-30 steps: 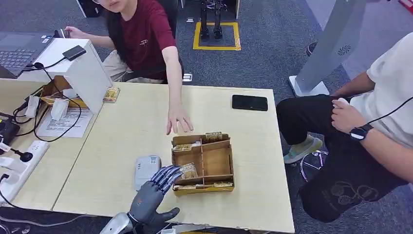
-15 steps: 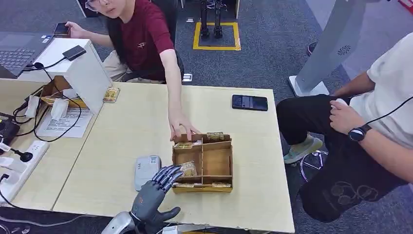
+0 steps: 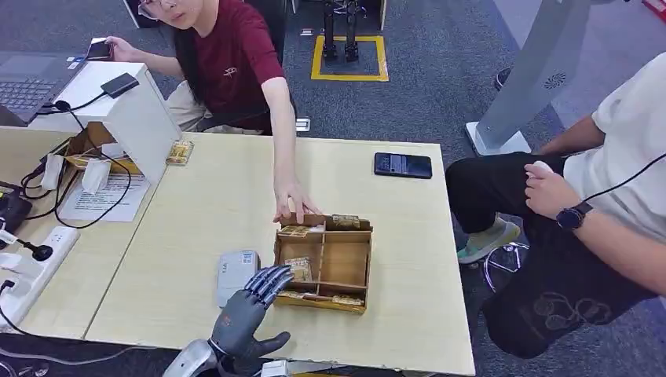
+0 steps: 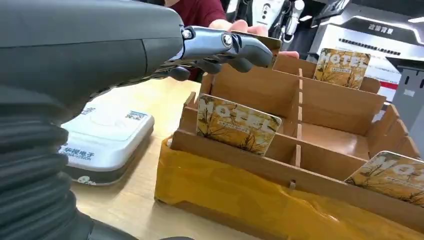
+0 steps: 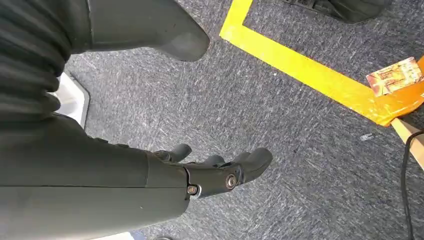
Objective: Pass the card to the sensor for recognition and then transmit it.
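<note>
Beside wooden divided box (image 3: 323,263): white rectangular sensor (image 4: 237,124), left hand (image 3: 250,306) spread.

A person in a dark red T-shirt (image 3: 232,59) sits at the top of the frame behind a pale wooden table (image 3: 204,212), one arm stretched onto it, the other hand holding a dark phone (image 3: 99,50). A black smartphone (image 3: 402,165) lies near the table's upper right corner. At right sits a person in a white shirt and black trousers (image 3: 581,228), wearing a black wristwatch (image 3: 572,215). A white power strip (image 3: 31,263) lies at far left, and an open grey laptop (image 3: 27,78) sits in the upper left corner.
</note>
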{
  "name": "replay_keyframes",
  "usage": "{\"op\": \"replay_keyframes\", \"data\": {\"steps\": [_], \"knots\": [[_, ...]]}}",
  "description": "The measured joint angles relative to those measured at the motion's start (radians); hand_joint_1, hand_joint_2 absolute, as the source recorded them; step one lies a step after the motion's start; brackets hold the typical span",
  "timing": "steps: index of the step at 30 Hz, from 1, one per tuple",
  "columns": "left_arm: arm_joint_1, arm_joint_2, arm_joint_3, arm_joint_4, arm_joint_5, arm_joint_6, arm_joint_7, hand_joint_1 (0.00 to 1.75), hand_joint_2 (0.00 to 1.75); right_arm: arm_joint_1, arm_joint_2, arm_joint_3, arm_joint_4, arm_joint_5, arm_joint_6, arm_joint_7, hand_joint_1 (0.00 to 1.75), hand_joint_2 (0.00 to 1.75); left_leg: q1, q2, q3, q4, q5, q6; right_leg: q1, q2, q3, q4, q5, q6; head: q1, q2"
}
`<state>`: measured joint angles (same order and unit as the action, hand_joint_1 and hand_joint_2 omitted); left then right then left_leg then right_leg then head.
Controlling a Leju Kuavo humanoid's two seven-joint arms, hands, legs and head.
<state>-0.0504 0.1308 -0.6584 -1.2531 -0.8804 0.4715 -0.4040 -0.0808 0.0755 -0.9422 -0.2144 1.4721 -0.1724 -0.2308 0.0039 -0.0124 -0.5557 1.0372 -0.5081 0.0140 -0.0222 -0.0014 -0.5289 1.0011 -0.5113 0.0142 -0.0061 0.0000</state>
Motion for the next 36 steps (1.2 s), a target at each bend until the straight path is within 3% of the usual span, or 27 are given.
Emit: {"op": "replay_keyframes", "data": {"steps": [36], "knots": [[-0.022, 0.001, 0.005, 0.034, -0.081, 0.095, 0.038, 0.0, 1.75, 0.0, 0.003, 0.017, 0.0, -0.003, 0.002, 0.002, 0.0, 1.75, 0.0, 0.0, 0.0, 0.0, 0.0, 0.0, 0.0, 0.0, 0.0, 0.0, 0.0, 0.0, 0.0, 0.0]]}}
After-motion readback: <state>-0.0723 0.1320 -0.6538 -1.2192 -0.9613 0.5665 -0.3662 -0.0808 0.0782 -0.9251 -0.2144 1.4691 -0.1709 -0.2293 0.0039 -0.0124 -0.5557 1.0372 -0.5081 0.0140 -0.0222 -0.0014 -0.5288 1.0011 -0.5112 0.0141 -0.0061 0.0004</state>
